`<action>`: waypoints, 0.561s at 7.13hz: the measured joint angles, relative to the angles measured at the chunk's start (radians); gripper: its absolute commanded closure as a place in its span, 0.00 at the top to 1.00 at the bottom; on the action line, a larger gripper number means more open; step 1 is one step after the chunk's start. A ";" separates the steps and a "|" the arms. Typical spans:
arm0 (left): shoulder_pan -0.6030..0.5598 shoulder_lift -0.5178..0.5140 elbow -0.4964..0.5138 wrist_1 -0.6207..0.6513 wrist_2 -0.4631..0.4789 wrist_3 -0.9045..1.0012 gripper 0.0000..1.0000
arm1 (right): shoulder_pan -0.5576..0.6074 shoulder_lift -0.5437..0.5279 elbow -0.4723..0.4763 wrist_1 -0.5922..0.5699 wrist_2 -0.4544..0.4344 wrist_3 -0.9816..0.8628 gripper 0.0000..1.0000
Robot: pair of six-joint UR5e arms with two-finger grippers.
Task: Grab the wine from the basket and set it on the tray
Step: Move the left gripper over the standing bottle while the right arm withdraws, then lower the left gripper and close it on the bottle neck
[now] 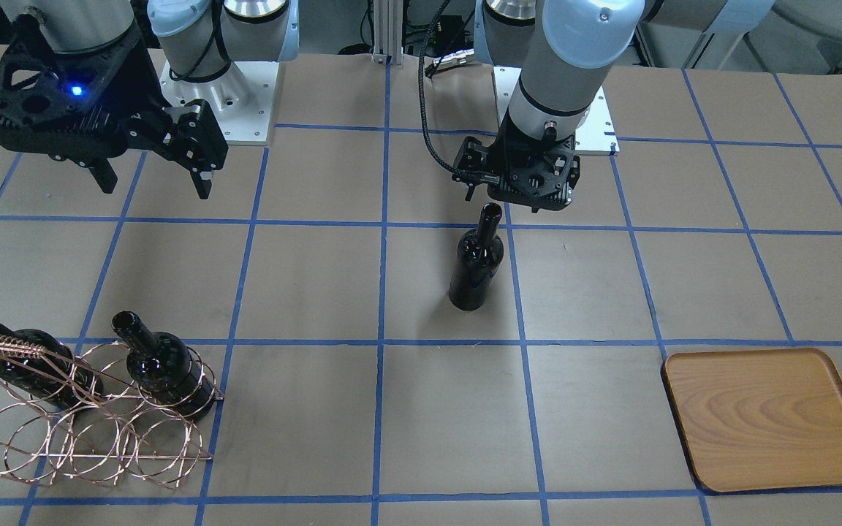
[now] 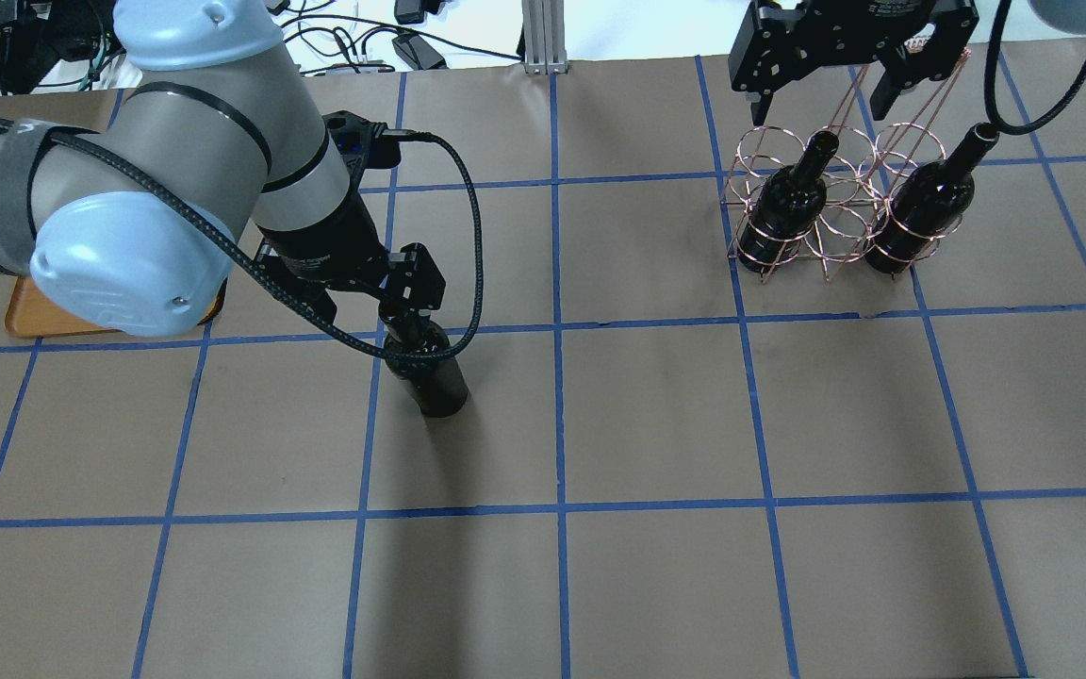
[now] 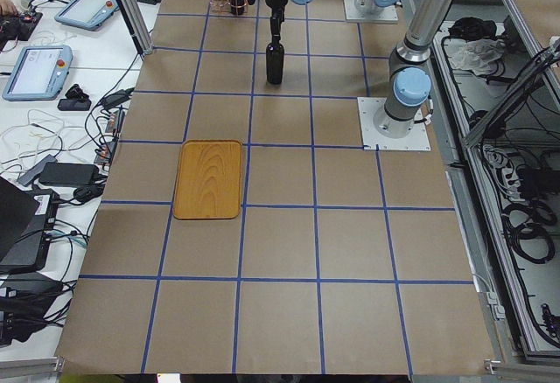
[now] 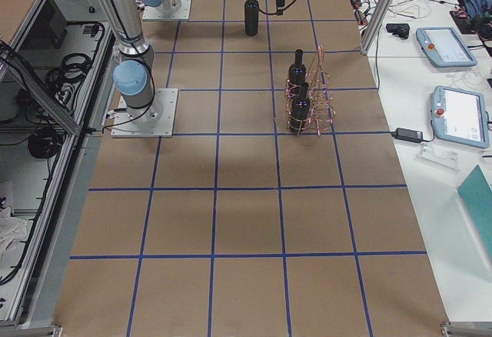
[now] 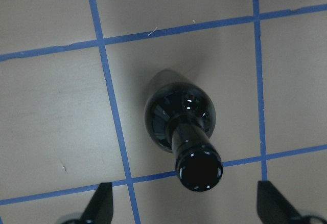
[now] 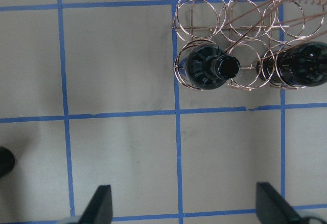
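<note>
- Wine (image 1: 476, 267) stands on the table (image 1: 319, 292) under your left gripper (image 5: 185, 206), fingers spread wide.
- Your right gripper (image 1: 156, 188) is spread wide too, near the basket (image 1: 92, 431).

From across the worktop (image 1: 319, 292), faces the robot, steeply down; from behind, looks over its shoulders; from both ends, lengthwise; from each wrist, close, straight down. Shared front and overhead: basket (image 1: 88, 431).
</note>
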 measured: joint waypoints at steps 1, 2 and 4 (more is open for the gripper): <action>-0.001 -0.006 -0.006 0.004 0.000 -0.014 1.00 | 0.000 -0.005 0.005 0.000 -0.001 -0.001 1.00; 0.000 -0.013 -0.011 0.017 -0.001 -0.031 1.00 | 0.000 -0.006 0.007 0.000 0.001 -0.002 1.00; 0.000 -0.021 -0.015 0.041 -0.002 -0.057 0.98 | 0.000 -0.007 0.009 -0.001 0.004 -0.005 1.00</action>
